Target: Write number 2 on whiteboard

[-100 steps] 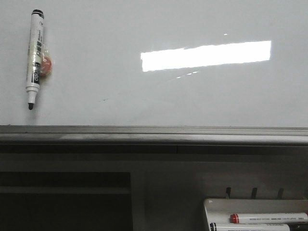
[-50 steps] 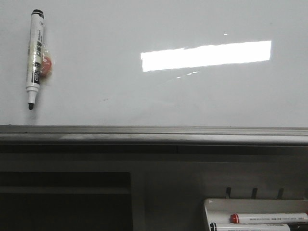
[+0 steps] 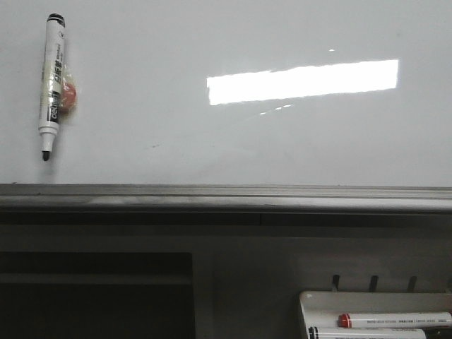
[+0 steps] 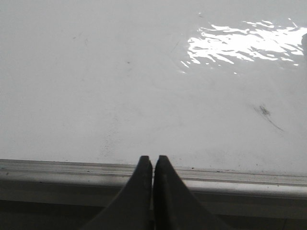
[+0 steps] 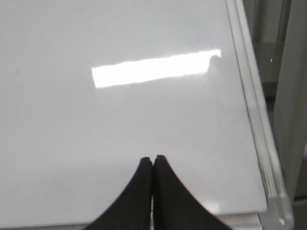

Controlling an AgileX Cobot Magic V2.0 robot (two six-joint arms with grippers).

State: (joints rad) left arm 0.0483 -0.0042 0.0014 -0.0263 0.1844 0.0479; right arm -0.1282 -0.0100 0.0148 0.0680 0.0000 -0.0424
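Observation:
The whiteboard [image 3: 233, 141] fills the upper front view, glossy and blank, with its grey metal ledge [image 3: 226, 198] below. No number 2 shows on it. A black-and-white marker [image 3: 51, 85] hangs on the board at upper left, uncapped tip down, with a red magnet beside it. My left gripper [image 4: 153, 159] is shut and empty, its tips over the ledge [image 4: 240, 179] in front of the board [image 4: 120, 86]. My right gripper [image 5: 153, 158] is shut and empty, facing the board [image 5: 120, 110] near its right frame edge. Neither gripper shows in the front view.
A small white tray [image 3: 374, 318] at lower right holds a red-capped marker [image 3: 392, 320] and a black-capped one [image 3: 364, 332]. A dark shelf opening [image 3: 95, 296] lies under the ledge at left. The board's frame [image 5: 252, 105] runs along its right edge.

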